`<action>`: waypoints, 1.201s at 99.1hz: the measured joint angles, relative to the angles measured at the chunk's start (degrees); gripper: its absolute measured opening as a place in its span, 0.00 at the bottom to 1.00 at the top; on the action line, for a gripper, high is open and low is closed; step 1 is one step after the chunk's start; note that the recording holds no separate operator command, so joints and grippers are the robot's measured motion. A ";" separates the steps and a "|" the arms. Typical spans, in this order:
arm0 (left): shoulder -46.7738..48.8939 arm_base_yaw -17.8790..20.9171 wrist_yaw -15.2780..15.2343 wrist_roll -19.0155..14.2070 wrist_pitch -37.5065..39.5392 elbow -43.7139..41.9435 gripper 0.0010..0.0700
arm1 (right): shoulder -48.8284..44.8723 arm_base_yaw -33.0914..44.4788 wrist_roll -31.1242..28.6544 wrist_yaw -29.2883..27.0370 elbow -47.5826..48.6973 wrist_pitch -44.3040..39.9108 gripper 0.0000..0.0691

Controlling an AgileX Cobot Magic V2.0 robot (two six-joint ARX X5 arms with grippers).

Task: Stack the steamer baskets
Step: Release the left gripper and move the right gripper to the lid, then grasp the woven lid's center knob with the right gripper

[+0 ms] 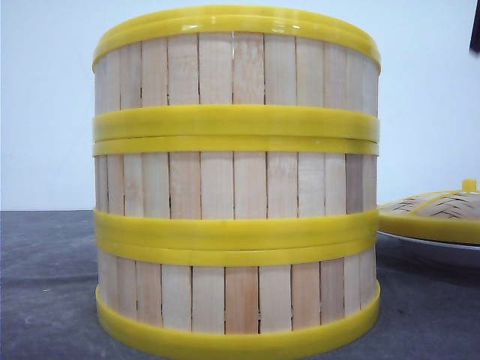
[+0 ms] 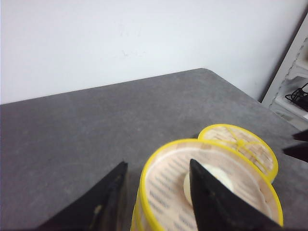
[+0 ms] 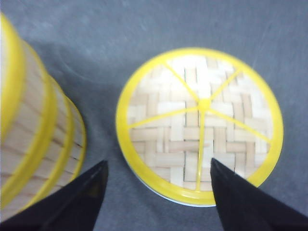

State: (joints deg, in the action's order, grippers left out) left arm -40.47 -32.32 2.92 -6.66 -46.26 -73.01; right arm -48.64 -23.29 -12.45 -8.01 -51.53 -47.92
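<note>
From the front, the three steamer baskets are standing as one straight column on the grey table, rims meeting squarely, with the woven lid sitting on a white plate off to one side; only a dark tip of the right gripper is showing here, at the upper right edge. From the left wrist, the left gripper is hovering with jaws spread wide, one finger over the top basket's floor where a pale bun is lying, the other outside its rim, gripping nothing. From the right wrist, the right gripper is hanging wide open and empty above the lid's near edge. The stacking of the baskets is looking finished to me; next is probably just lowering the right gripper to take the lid for the stack
</note>
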 joint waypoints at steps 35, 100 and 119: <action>9.44 0.00 0.00 -0.44 -7.74 0.00 0.32 | -14.71 13.81 0.48 13.11 0.42 8.46 0.60; 13.99 0.00 0.00 -3.28 -11.82 -0.02 0.32 | -25.92 15.87 0.66 11.39 0.42 18.75 0.48; 13.99 0.00 0.00 -3.28 -11.82 -0.02 0.32 | -28.68 16.28 0.68 11.21 0.42 19.12 0.46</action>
State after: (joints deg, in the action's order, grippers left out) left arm -26.48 -32.32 2.92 -9.93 -58.08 -73.03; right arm -77.32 -7.01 -11.77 3.20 -51.11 -28.80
